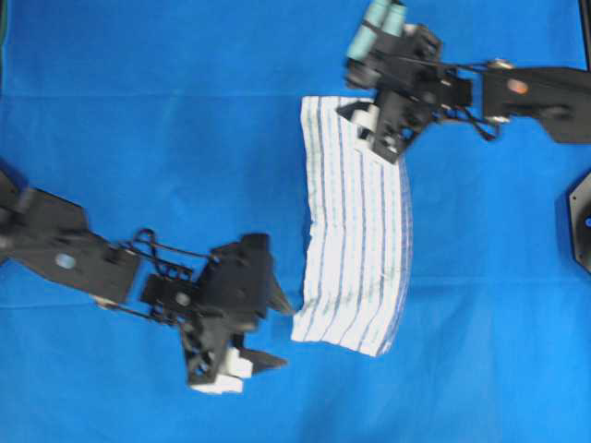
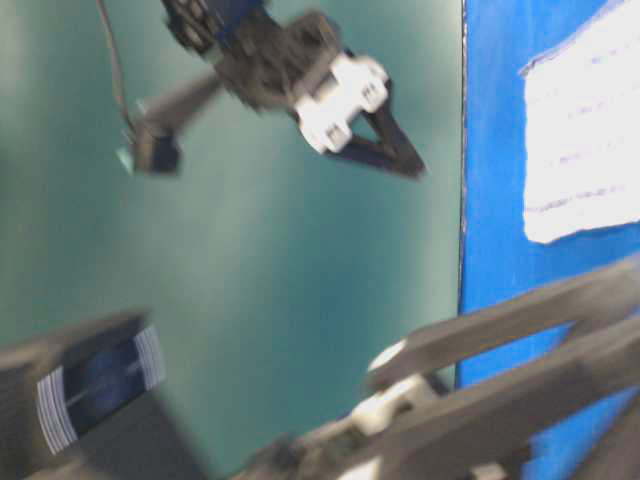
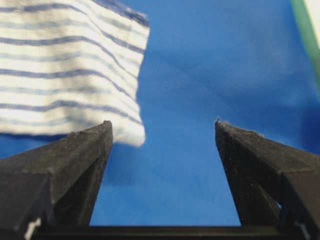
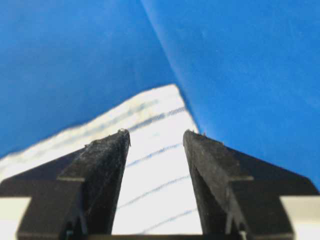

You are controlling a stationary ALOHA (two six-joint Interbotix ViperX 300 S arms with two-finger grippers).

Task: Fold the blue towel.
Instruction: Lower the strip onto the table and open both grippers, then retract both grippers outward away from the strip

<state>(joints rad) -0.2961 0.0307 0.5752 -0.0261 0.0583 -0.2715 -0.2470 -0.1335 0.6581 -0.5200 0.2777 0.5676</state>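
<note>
The blue towel (image 1: pixel 355 231), white with thin dark-blue stripes, lies folded into a long strip on the blue table cover. My left gripper (image 1: pixel 283 332) is open just left of the strip's near corner. In the left wrist view that corner of the towel (image 3: pixel 65 70) sits beside the left fingertip, and mostly blue cover shows between the open left gripper's (image 3: pixel 162 122) jaws. My right gripper (image 1: pixel 371 137) hovers open over the strip's far right corner. The right wrist view shows the right gripper (image 4: pixel 156 132) with its jaws apart and the towel (image 4: pixel 155 170) flat beneath them, not pinched.
The plain blue sheet (image 1: pixel 166 166) covers the whole table. A black fixture (image 1: pixel 580 221) sits at the right edge. In the blurred table-level view the towel (image 2: pixel 580 130) is at the right, beyond a green wall (image 2: pixel 250 300).
</note>
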